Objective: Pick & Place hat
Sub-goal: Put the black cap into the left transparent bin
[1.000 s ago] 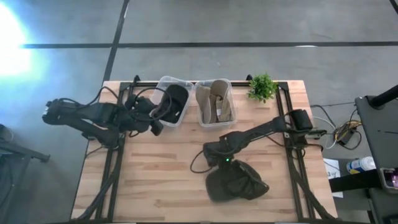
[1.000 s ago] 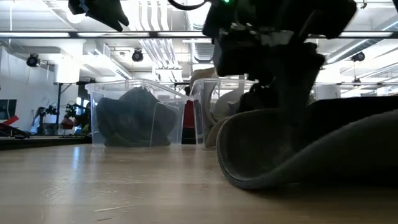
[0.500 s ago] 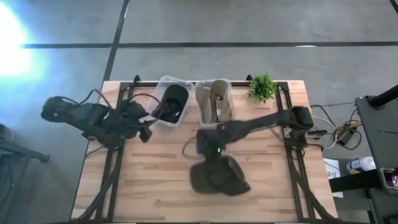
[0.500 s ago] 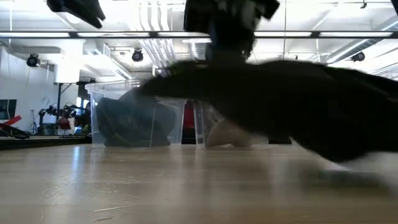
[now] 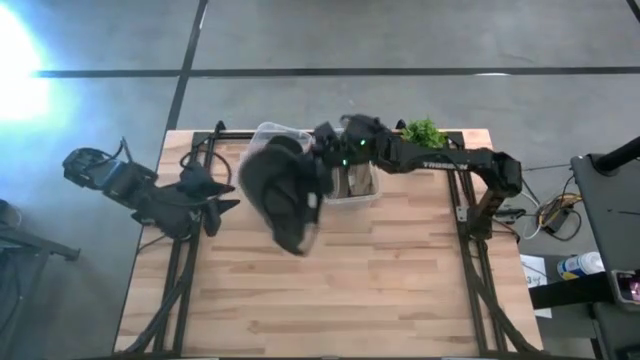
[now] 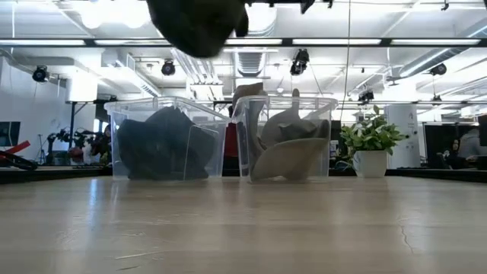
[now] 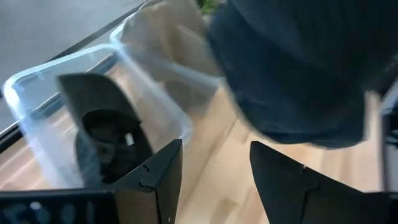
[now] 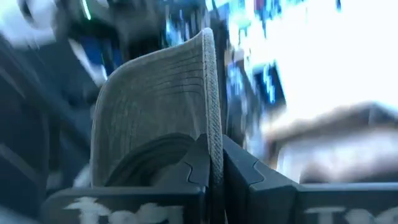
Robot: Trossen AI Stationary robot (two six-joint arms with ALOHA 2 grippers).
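A dark hat (image 5: 283,190) hangs in the air by the far bins, high above the table in the low view (image 6: 198,23). My right gripper (image 5: 322,160) is shut on it, reaching in from the right. My left gripper (image 5: 222,195) stands open at the table's left side, nothing between its fingers (image 7: 214,146); the hat (image 7: 292,68) floats ahead of it. A clear bin (image 5: 262,133) at the far edge holds another dark hat (image 7: 106,134). My right gripper (image 8: 211,149) pinches the edge of the hat's stitched brim (image 8: 211,121) between its two fingers. The brim stands up out of the fingers in the wrist view. The hat is lifted clear of the table and hangs tilted beside the gripper, over the near edge of the left bin.
A second clear bin (image 5: 345,133) with beige hats (image 6: 285,144) stands right of the first. A small potted plant (image 5: 422,140) sits at the far right. Bare wooden tabletop (image 5: 330,280) spreads across the middle and near side.
My right gripper has lifted the dark hat off the table's near middle and carried it up and toward the far edge and left, to the bins; the hat now hangs clear. My left gripper has drawn back toward the table's left edge, away from the left bin.
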